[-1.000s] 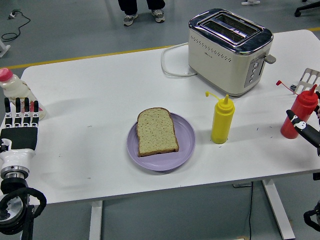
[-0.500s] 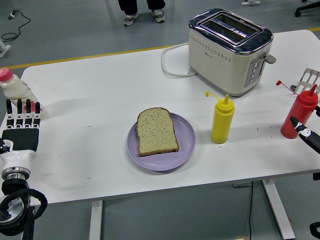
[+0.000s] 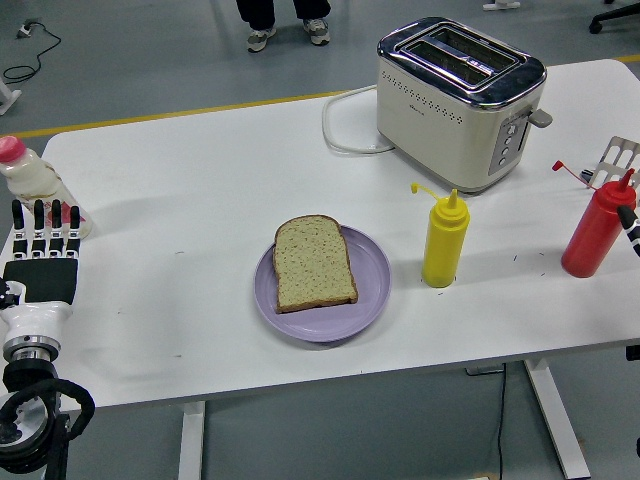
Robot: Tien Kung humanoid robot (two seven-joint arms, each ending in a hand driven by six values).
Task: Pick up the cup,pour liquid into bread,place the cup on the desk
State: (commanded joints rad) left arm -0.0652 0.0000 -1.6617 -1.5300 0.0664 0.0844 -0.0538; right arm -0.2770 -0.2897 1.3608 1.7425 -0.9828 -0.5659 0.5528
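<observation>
The red bottle's been let go: your left hand (image 3: 42,240) rests open and empty; the right hand (image 3: 630,224) barely shows, drawing away from the red bottle (image 3: 597,226); bread (image 3: 313,262) dry.

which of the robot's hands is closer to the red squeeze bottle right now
The right hand: only its fingertips show at the picture's right edge, just beside the red squeeze bottle. The left hand rests flat at the table's far left edge, across the whole table.

- A cream and chrome toaster (image 3: 460,102) is seen at the far side of the white table (image 3: 180,180), its white cord (image 3: 345,125) looped just beside it.
- A milk bottle with a pink cap (image 3: 30,180) is set near the left edge.
- A metal spatula (image 3: 617,158) is partly shown at the right edge.
- A person's shoes (image 3: 290,35) are seen on the floor beyond the table.
</observation>
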